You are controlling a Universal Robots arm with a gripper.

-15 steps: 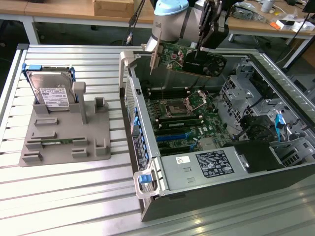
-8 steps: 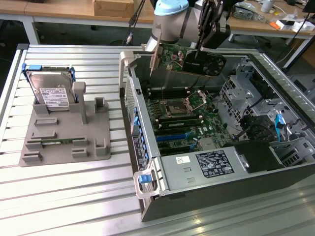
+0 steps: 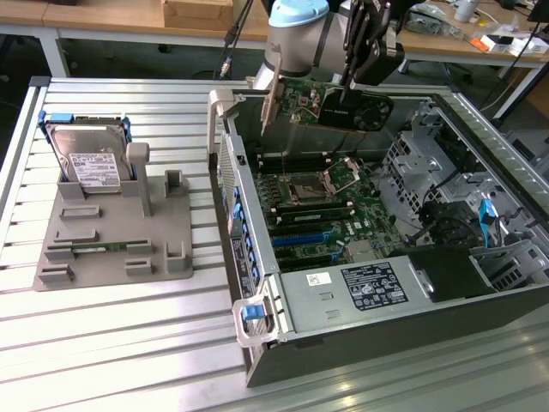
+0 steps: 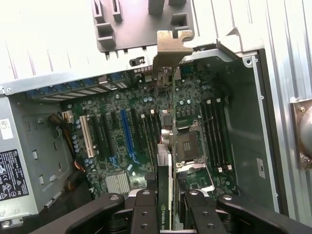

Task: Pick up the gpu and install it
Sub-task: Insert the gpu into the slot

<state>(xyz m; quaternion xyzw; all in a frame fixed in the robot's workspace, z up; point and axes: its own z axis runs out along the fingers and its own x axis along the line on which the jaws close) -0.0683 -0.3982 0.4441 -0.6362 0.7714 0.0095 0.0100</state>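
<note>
The gripper [image 3: 346, 88] hangs over the far end of the case [image 3: 257, 283], its jaws clenched on the top edge of the gpu [image 3: 347, 107], one finger on each face of the card. The gpu is held on edge, in the air above the case's open side and clear of the board [image 3: 317, 210] inside. Its bracket [image 3: 269, 107] hangs down just beside the case's rear wall, at the card's end toward the exterior view's left. In the wrist view the gpu [image 4: 165, 156] shows edge-on between the fingers [image 4: 144, 209], running across the board toward the case's rear wall, with the bracket [image 4: 171, 46] at that wall. There it lies over the board between the blue slot [image 4: 127, 134] and the socket [image 4: 187, 146]. Outside the case, to the exterior view's left of it, a grey fixture [image 3: 111, 253] stands on the table [image 3: 129, 352], near the case but not touching it, with a drive [image 3: 90, 159] propped on edge in it
</note>
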